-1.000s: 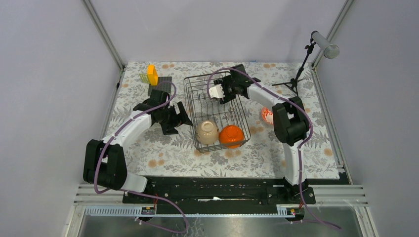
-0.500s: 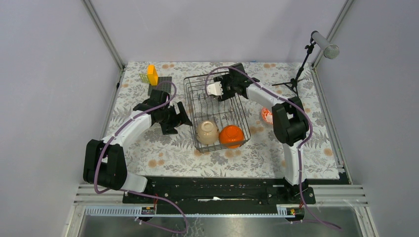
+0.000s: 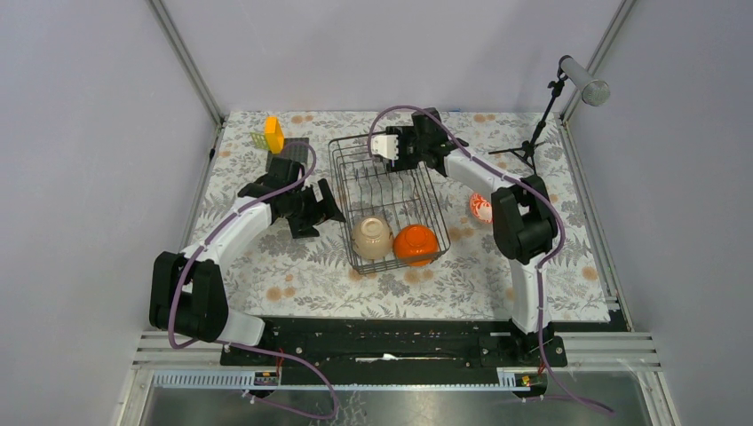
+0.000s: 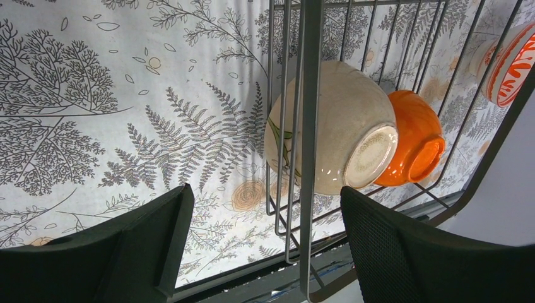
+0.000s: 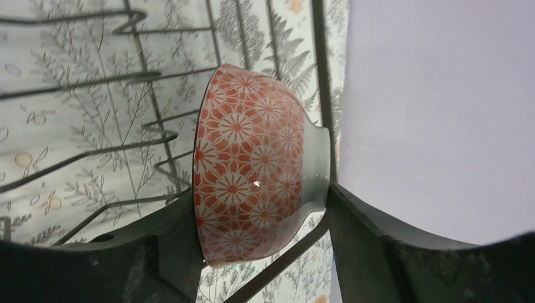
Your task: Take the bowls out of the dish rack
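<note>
Our right gripper [image 5: 260, 199] clamped on the red lattice bowl [image 5: 246, 158] at the far edge of the dish rack [image 3: 384, 190], our left gripper [image 4: 264, 192] spread wide at its left wall, beige bowl [image 3: 372, 237] and orange bowl [image 3: 416, 244] upturned at its near end

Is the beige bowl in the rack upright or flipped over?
Flipped over: the beige bowl shows its foot ring, not its opening, in both top and left wrist views.
</note>
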